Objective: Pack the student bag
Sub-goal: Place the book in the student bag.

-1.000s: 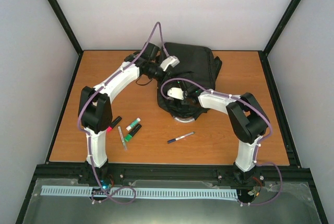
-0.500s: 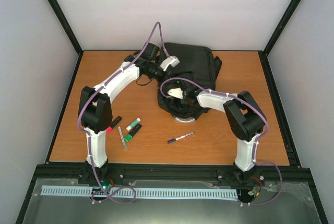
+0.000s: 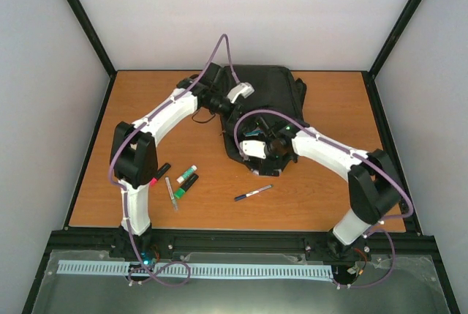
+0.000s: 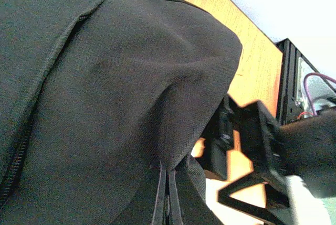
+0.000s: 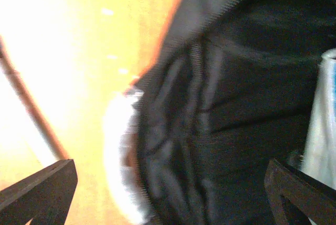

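Note:
The student bag (image 3: 274,102) is a large black fabric backpack lying at the back middle of the table. My left gripper (image 3: 229,102) is at its left edge, shut on a fold of the bag's fabric (image 4: 131,88); in the left wrist view its jaws (image 4: 168,199) are pressed together with the cloth drawn up between them. My right gripper (image 3: 254,148) hangs over the bag's near edge with its fingers wide open and nothing in them. In the blurred right wrist view the dark bag (image 5: 236,104) fills the gap between the fingertips (image 5: 42,188).
A white rounded thing (image 5: 119,157) pokes out from under the bag's near edge. Loose on the table lie a dark pen (image 3: 253,193), a green-and-white marker, a black marker with a green end, a clear pen (image 3: 172,193) and a black marker with a red end (image 3: 159,173).
My right gripper has opened wide and drawn back toward the bag's near edge, its elbow swinging out to the right. The left gripper keeps its hold; the bag shifted a little.

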You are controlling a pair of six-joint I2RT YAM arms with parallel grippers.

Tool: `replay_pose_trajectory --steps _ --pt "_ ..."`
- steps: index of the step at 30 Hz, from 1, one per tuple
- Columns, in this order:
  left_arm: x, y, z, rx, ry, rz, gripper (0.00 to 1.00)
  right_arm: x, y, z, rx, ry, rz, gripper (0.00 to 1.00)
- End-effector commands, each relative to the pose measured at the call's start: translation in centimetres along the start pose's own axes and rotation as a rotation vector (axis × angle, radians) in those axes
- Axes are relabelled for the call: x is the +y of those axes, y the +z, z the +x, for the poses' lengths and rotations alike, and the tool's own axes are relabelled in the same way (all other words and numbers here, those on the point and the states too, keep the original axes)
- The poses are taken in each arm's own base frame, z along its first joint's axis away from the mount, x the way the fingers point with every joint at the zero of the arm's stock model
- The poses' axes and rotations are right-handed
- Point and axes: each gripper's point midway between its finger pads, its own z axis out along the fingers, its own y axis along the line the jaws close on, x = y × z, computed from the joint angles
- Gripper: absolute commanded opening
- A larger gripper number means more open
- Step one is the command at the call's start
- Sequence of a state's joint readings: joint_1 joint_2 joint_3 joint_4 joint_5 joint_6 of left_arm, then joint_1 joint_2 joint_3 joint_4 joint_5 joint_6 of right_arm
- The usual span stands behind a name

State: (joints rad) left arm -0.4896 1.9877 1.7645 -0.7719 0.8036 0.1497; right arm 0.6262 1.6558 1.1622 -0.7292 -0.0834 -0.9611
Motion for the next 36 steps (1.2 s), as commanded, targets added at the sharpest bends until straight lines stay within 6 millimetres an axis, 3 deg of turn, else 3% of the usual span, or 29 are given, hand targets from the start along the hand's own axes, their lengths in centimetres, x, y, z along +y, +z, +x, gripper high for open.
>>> replay_pose_trajectory --steps 1,6,11,14,18,20,21,23,24,27,29,33,36 --pt "0.6 -0.1 0.2 0.005 0.0 -0.022 0.02 4.1 -2.0 0.0 -0.035 0.053 -0.108 1.0" --pt "2.0 0.7 1.9 0.057 -0.037 -0.05 0.02 3.9 -3.0 0.1 -0.024 0.062 -0.095 1.0" --pt "3.4 0.7 2.7 0.077 -0.028 -0.128 0.02 3.6 -4.9 -2.5 -0.137 0.219 -0.13 1.0" --pt "4.0 0.7 3.2 0.093 -0.031 -0.156 0.03 3.6 -6.3 -4.1 -0.209 0.227 -0.159 1.0" --pt "2.9 -0.2 2.8 0.081 -0.023 -0.138 0.05 3.3 -8.5 -5.7 -0.275 0.179 -0.18 1.0" --pt "1.7 -1.0 2.6 0.082 -0.004 -0.118 0.16 3.1 -9.8 -6.4 -0.308 0.159 -0.193 1.0" --pt "1.4 -1.4 2.6 0.09 0.003 -0.12 0.31 2.9 -10.4 -6.8 -0.32 0.149 -0.193 1.0" --pt "0.8 -2.4 2.8 0.123 -0.003 -0.134 0.65 1.5 -11.9 -7.6 -0.348 0.143 -0.137 1.0" --pt "-0.1 -3.2 2.7 0.124 0.01 -0.111 0.95 0.4 -13.0 -8.0 -0.363 0.15 -0.085 1.0" --pt "-0.6 -5.9 1.2 0.076 0.03 -0.2 1.0 -3.7 -18.4 -8.9 -0.508 0.255 0.071 1.0" --pt "-0.8 -7.8 0.3 0.048 0.058 -0.272 1.0 -5.7 -21.1 -8.3 -0.589 0.339 0.116 1.0" --pt "-0.2 -11.8 -1.3 -0.016 0.072 -0.422 1.0 -7.9 -21.7 -6.5 -0.545 0.365 0.216 1.0" --pt "0.9 -14.9 -1.5 -0.056 0.017 -0.488 1.0 -9.3 -23.8 -6.6 -0.566 0.328 0.305 1.0"
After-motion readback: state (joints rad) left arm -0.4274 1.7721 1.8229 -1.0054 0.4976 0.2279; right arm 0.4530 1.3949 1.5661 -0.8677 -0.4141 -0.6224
